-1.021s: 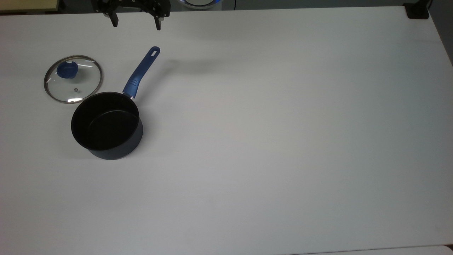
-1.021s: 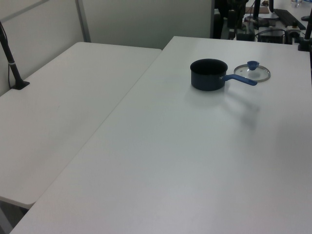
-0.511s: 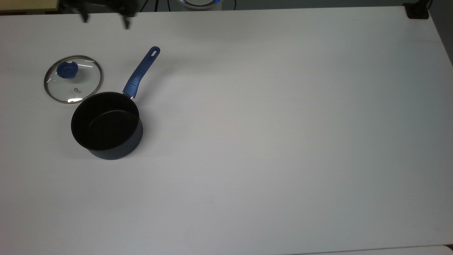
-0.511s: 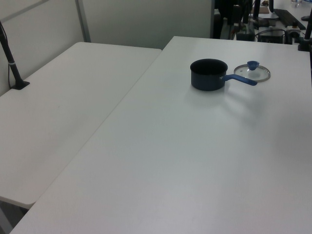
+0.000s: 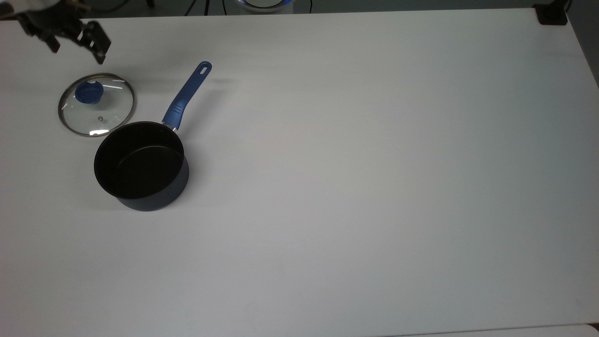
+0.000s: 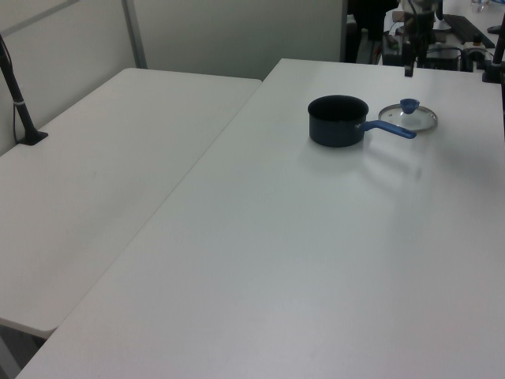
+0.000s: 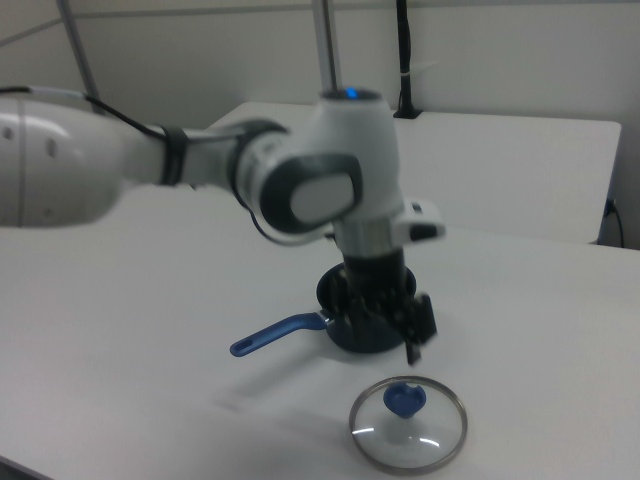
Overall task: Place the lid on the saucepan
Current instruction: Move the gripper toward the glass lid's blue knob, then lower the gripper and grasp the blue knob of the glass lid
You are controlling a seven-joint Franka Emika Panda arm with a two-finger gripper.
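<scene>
The lid (image 5: 96, 105), clear glass with a metal rim and a blue knob (image 5: 89, 92), lies flat on the white table at the top view's left. Just beside it stands the saucepan (image 5: 140, 164), dark navy with a black inside. Its long blue handle (image 5: 187, 93) points toward the table's far edge. My gripper (image 5: 77, 51) hangs open above the table just beyond the lid, with nothing between its fingers. In the right view the lid (image 7: 407, 422) lies in front of the arm (image 7: 320, 190), and the saucepan (image 7: 340, 335) is partly hidden behind the gripper.
The white table (image 5: 351, 187) stretches wide to the top view's right. A second white table (image 6: 102, 166) adjoins it at the left view's left. A black clamp (image 5: 551, 14) sits at the far right corner, and equipment stands beyond the far edge.
The gripper has travelled along the far edge toward the top view's left, from beyond the handle's end to just beyond the lid, and has turned. Lid and saucepan have not moved.
</scene>
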